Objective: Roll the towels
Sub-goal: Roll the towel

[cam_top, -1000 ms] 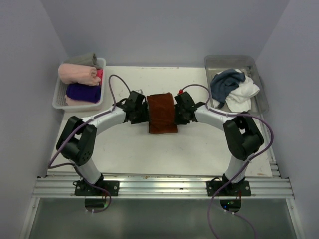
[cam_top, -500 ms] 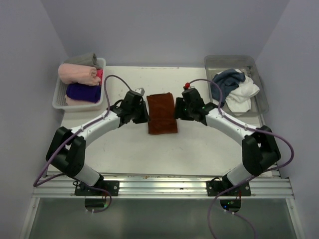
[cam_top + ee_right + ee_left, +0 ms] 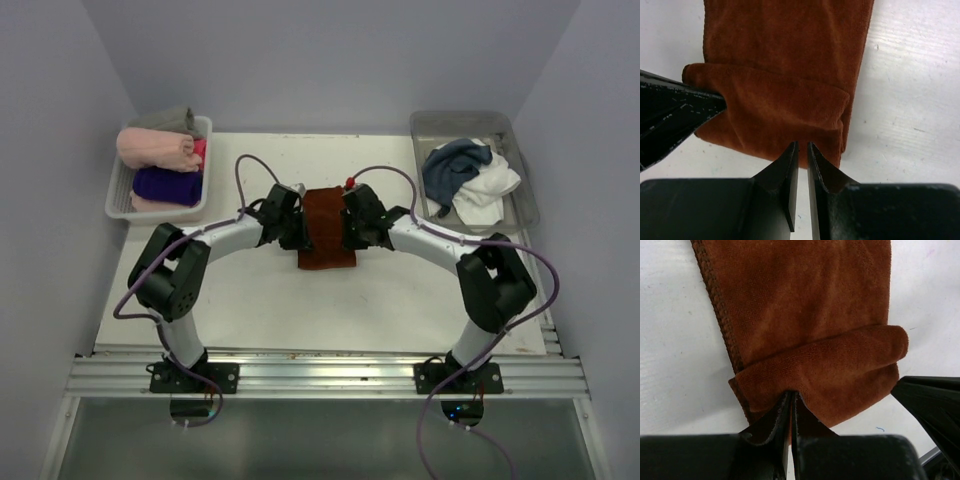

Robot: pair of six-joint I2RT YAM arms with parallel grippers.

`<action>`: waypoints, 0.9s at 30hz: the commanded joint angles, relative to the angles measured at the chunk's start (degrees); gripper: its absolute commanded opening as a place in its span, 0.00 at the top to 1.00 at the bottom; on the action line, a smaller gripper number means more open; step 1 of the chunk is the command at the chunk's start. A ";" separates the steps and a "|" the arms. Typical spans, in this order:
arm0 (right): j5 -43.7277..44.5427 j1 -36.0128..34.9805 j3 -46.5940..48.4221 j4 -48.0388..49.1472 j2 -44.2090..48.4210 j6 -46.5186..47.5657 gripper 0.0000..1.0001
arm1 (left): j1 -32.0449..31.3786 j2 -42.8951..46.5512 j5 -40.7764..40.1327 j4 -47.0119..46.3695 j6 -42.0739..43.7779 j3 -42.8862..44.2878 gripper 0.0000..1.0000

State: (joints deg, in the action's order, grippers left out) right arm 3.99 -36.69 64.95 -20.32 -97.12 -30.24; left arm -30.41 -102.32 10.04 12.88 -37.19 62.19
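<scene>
— On the tabletop (image 3: 250, 300), seen from above, where is the towel?

— The rust-brown towel (image 3: 327, 240) lies in the middle, its long side running away from the arm bases. The left end effector (image 3: 301, 230) is at its left edge and the right end effector (image 3: 346, 230) at its right edge, facing each other across the cloth.

— And the others?

— A slate-blue towel (image 3: 455, 165) and a white towel (image 3: 490, 190) lie crumpled together in a clear bin (image 3: 470, 118) at the far right. At the far left a white basket (image 3: 118, 205) holds a pale pink roll (image 3: 155, 148) with a purple roll (image 3: 167, 185) just in front of it.

— Can you read the jaws from up there?

— No, they are too small. The wrist cameras help.

— Left wrist, then?

— The rust-brown towel's near end is turned over into a low roll, and the flat part stretches away on the white surface. The two fingers (image 3: 770, 425) are pressed together, clamped on the near side of that roll, where the cloth puckers. One black finger of the right end effector shows at the lower right, beside the roll's end.

— Right wrist?

— Same roll, from the other side. The fingers (image 3: 777, 172) are close, a thin slit between them, tips just above the roll's near edge. The left end effector's dark finger touches the roll's far end at the left.
</scene>
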 commanded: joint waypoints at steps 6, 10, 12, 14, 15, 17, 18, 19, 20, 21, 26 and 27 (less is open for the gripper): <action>1.55 1.18 7.99 -0.16 -7.90 2.46 0.85 | 0.36 -2.26 0.77 -1.81 2.30 4.07 0.93; 3.56 1.71 7.13 0.98 -10.37 1.85 0.86 | 0.53 -2.88 0.15 -1.72 2.56 4.16 0.93; 4.62 2.23 5.73 2.20 -11.59 1.50 0.86 | 0.62 -2.88 -0.02 -1.64 2.65 4.08 0.94; 5.94 2.58 4.93 2.39 -12.91 0.97 0.87 | 0.71 -2.71 -0.29 -1.55 2.91 3.90 0.94; 6.12 2.76 3.79 2.91 -13.09 0.88 0.88 | 0.79 -2.62 -0.37 -1.46 3.00 3.55 0.93; 6.29 2.76 2.12 3.70 -12.92 0.62 0.88 | 0.71 -2.27 -0.64 -1.28 3.17 2.94 0.93; 6.21 2.76 0.55 4.40 -12.40 0.36 0.88 | 0.71 -2.18 -0.73 -1.28 3.26 2.67 0.93; 5.42 2.67 -0.43 4.84 -11.96 0.01 0.89 | 0.79 -1.92 -0.73 -1.20 3.35 2.50 0.93; 4.81 2.50 -1.48 5.37 -11.52 -0.34 0.89 | 0.88 -1.65 -0.73 -1.28 3.44 1.80 0.92; 4.19 2.50 -3.75 6.07 -10.38 -1.04 0.89 | 0.88 -1.48 -0.73 -1.20 3.53 1.53 0.92; 2.25 -1.62 -10.45 6.61 -4.84 -4.12 0.90 | 0.79 0.63 -0.38 -1.02 4.23 -1.71 0.92; 2.25 -2.50 -12.63 6.69 -3.79 -4.91 0.90 | 0.88 1.07 -0.38 -0.76 4.32 -2.25 0.92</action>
State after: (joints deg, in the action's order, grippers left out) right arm 6.57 -36.18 58.19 -7.38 -102.50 -32.73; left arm -30.02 -104.47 10.07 12.64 -35.00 62.02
